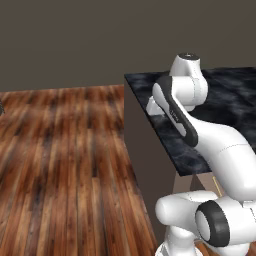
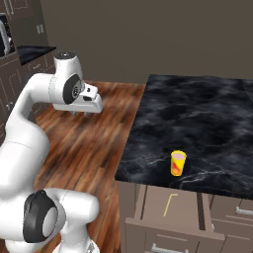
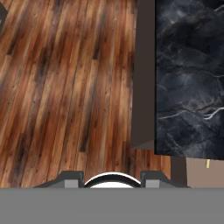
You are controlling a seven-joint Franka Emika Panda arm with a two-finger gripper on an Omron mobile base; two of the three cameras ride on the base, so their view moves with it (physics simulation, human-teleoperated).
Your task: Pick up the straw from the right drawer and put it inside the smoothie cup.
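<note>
The straw (image 2: 170, 204) lies flat inside the open right drawer (image 2: 170, 210), and its upper end is bent to the right. In the right base view the whole straw is seen; the hand view shows only a small yellowish end (image 3: 208, 163) in the drawer corner, and the left base view shows a thin piece (image 1: 217, 186) beside the arm. The smoothie cup (image 2: 178, 163) stands upright on the black marble counter (image 2: 207, 113), near its front edge, just above the drawer. The gripper (image 2: 81, 114) hangs over the wooden floor (image 2: 94, 143), well apart from the counter and empty. Its jaws are apart.
</note>
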